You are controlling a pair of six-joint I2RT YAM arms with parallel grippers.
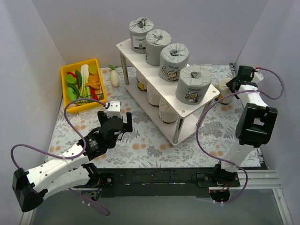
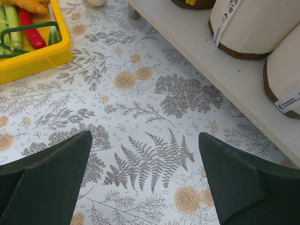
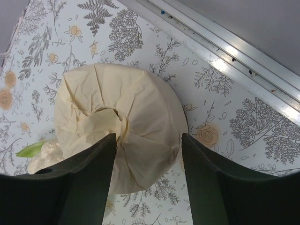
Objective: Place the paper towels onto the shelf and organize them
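- Four grey paper towel rolls (image 1: 174, 61) stood in a row on the top board of the shelf (image 1: 123, 46).
- Three cream rolls (image 1: 167, 112) sat side by side on its lower board.
- I saw the fourth cream roll (image 3: 122, 117) upright on the tabletop (image 1: 140, 145), just beside the shelf's right end.
- My right claw (image 3: 147, 140) straddled one side of that roll, fingers apart; I could not tell whether they pressed on it.
- My left claw (image 2: 144, 138) hung wide apart over the floral tabletop, holding nothing, between the shelf and the yellow bin of vegetables (image 1: 65, 74).
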